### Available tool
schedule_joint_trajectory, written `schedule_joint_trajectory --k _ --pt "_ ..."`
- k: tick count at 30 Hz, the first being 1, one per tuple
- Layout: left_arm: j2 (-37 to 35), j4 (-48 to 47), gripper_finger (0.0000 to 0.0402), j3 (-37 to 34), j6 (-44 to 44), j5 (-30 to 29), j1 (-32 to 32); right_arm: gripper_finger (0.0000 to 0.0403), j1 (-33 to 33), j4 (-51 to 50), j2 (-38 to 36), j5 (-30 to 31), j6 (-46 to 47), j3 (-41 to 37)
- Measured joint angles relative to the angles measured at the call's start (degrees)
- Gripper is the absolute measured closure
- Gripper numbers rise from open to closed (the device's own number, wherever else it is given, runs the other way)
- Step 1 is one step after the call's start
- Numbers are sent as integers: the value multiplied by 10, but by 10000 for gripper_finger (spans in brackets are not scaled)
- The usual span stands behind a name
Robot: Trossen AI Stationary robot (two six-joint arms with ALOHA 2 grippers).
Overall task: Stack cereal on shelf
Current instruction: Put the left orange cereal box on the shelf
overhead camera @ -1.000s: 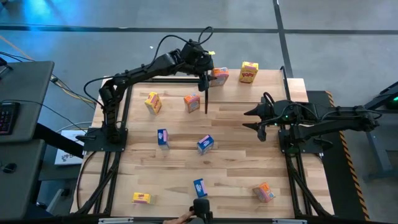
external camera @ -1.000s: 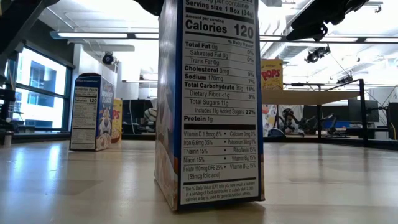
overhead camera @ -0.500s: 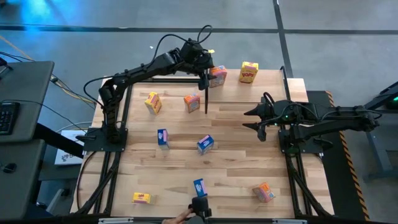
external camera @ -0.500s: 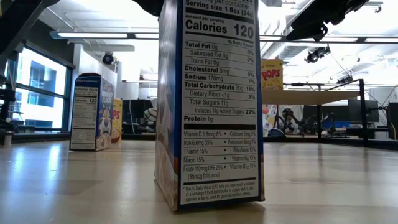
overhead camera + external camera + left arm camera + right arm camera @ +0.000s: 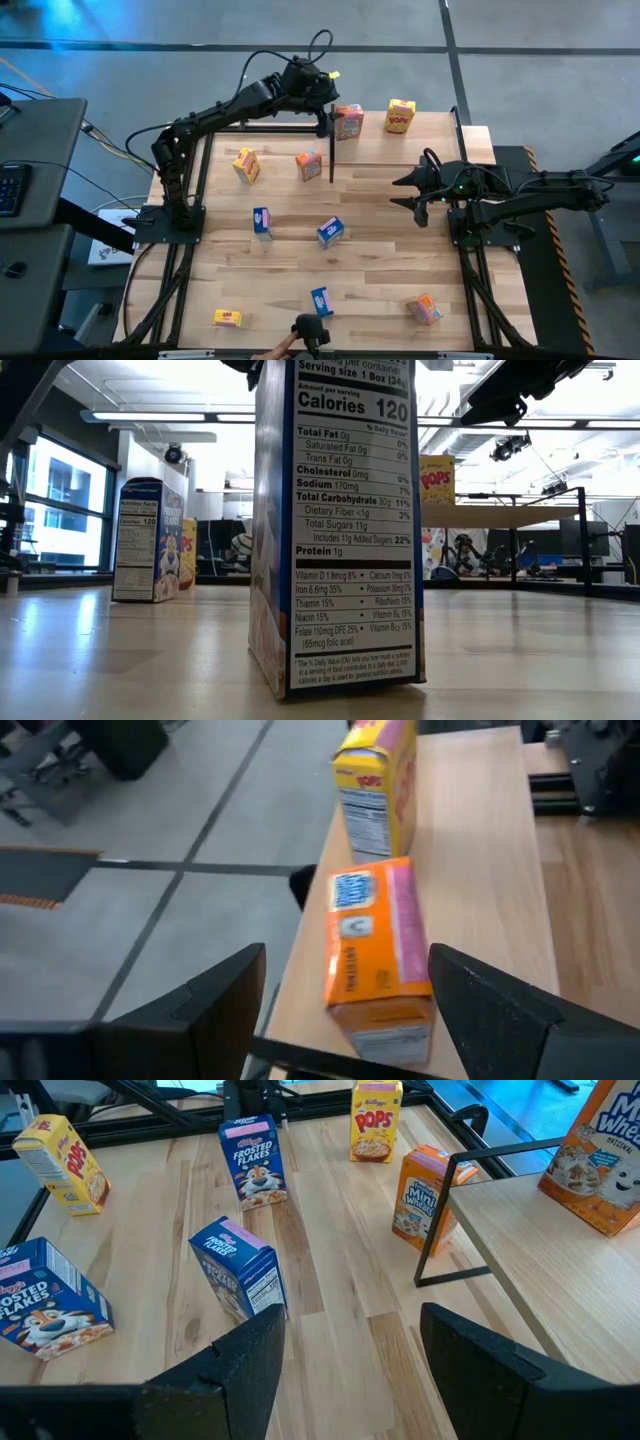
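Backed off toward upper left, the left gripper (image 5: pixel 322 112) now hangs open beside the orange cereal box (image 5: pixel 349 122) — standing on the shelf (image 5: pixel 440 135), upper centre; right gripper (image 5: pixel 408 191) waits open, centre right.

The high view looks straight down from well above, taking in the whole table (image 5: pixel 370 260) and both arms. The low view sits at table height, facing level across the surface into the room; a blue box (image 5: pixel 340 530) stands so near the lens that it fills the middle. The left wrist view looks forward past its own fingers (image 5: pixel 500 1010) along the shelf (image 5: pixel 480 850), close to an orange box (image 5: pixel 380 955), with a yellow box (image 5: pixel 378 785) at 12 o'clock of it. The right wrist view faces across the table between its fingers (image 5: pixel 490 1365). Both wrist views share the shelf (image 5: pixel 540 1240) with the high view
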Motion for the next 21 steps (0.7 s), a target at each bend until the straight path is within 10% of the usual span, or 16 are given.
schedule_joint_trajectory --k 21 --pt "-13 -115 130 -29 2 -37 -22 176 0 -1 0 0 0 0"
